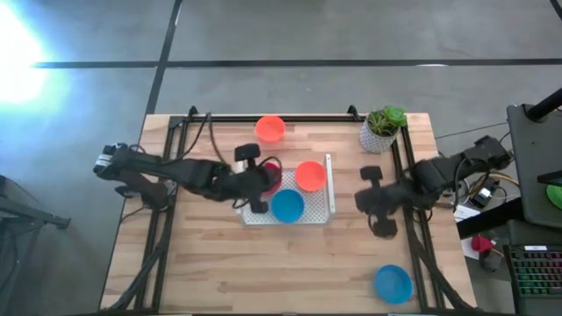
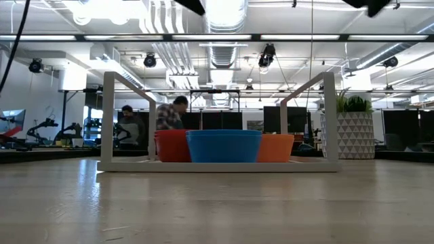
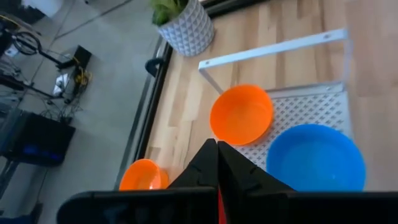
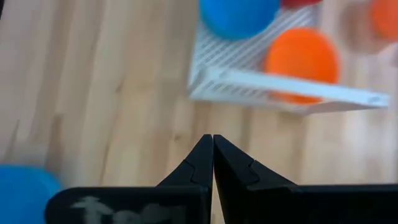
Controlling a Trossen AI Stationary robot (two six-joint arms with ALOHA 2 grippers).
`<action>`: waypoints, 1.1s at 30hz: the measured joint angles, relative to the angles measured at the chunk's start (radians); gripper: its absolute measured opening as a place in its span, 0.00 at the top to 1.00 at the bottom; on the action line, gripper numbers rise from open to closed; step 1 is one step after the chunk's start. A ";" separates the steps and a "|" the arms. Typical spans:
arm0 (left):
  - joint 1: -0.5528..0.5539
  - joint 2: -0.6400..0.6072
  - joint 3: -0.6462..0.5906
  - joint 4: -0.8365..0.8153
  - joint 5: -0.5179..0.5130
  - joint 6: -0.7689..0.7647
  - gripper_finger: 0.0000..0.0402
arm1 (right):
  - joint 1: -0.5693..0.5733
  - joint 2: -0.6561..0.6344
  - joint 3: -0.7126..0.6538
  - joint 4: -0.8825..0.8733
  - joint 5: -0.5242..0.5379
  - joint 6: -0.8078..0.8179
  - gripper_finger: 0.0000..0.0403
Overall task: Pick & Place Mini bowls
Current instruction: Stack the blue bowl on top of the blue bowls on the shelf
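A white perforated tray point(image 1: 327, 209) holds a red bowl point(image 1: 273, 171), an orange bowl point(image 1: 309, 175) and a blue bowl point(image 1: 287, 205); all three rest on its floor in the low view point(image 2: 171, 145). Another orange bowl point(image 1: 270, 129) sits on the table near the far edge. Another blue bowl point(image 1: 393, 283) sits near the front right. My left gripper point(image 1: 266, 182) is shut, raised over the red bowl at the tray's left end; a red sliver shows between its fingers point(image 3: 217, 146). My right gripper point(image 1: 363, 200) is shut and empty to the right of the tray point(image 4: 212, 140).
A green plant in a white pot point(image 1: 382, 129) stands at the far right of the table. The tray has a tall white frame point(image 2: 108, 115) at each end. Bare wood lies along the table's near side and left part.
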 joint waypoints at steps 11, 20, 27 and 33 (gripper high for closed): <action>-0.145 -0.103 -0.085 0.009 -0.075 -0.112 1.00 | 0.294 0.000 -0.189 0.102 -0.044 0.258 0.98; -0.183 -0.118 -0.122 0.035 -0.130 -0.188 1.00 | 0.451 0.000 -0.346 0.310 -0.152 0.440 0.98; -0.183 -0.118 -0.122 0.045 -0.134 -0.209 1.00 | 0.470 0.001 -0.450 0.336 -0.185 0.613 0.98; -0.183 -0.118 -0.122 0.055 -0.134 -0.213 1.00 | 0.483 0.001 -0.521 0.422 -0.264 0.663 0.96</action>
